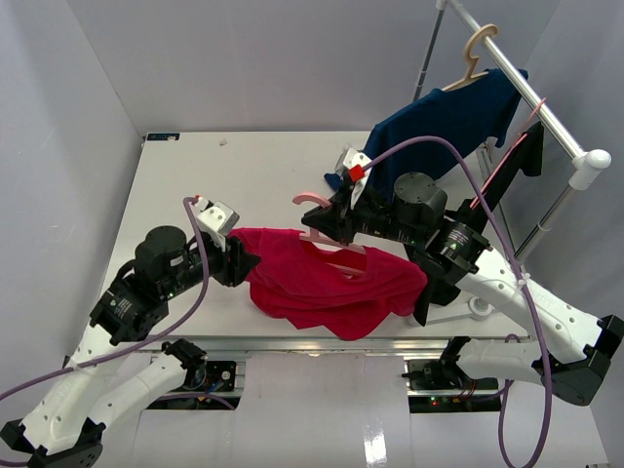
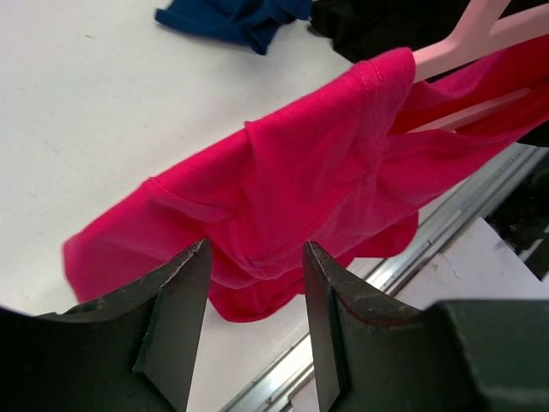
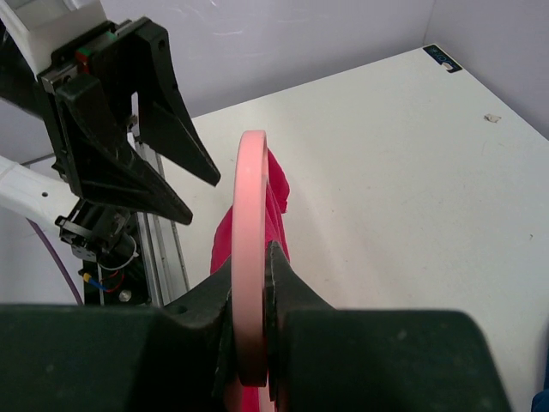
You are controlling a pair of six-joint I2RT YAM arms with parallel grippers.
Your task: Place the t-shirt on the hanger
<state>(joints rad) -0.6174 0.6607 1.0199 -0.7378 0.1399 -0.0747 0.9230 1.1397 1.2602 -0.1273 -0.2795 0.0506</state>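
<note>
The crimson t-shirt (image 1: 327,283) hangs draped over the pale-pink hanger (image 1: 314,201), held up above the table's front middle. My right gripper (image 1: 337,222) is shut on the hanger's neck just below the hook; in the right wrist view the pink hanger (image 3: 250,197) sits clamped between the jaws of the right gripper (image 3: 251,262). My left gripper (image 1: 251,262) is open at the shirt's left edge. In the left wrist view the left gripper (image 2: 256,246) has nothing between its jaws, with the t-shirt (image 2: 300,172) just beyond its tips and the hanger's arm (image 2: 463,43) showing at the shirt's collar.
A navy blue shirt (image 1: 458,117) hangs on a beige hanger (image 1: 475,54) on the rack rail (image 1: 531,97) at the back right, with a black garment (image 1: 517,161) beside it. The table's metal front rail (image 1: 292,346) runs under the shirt's hem.
</note>
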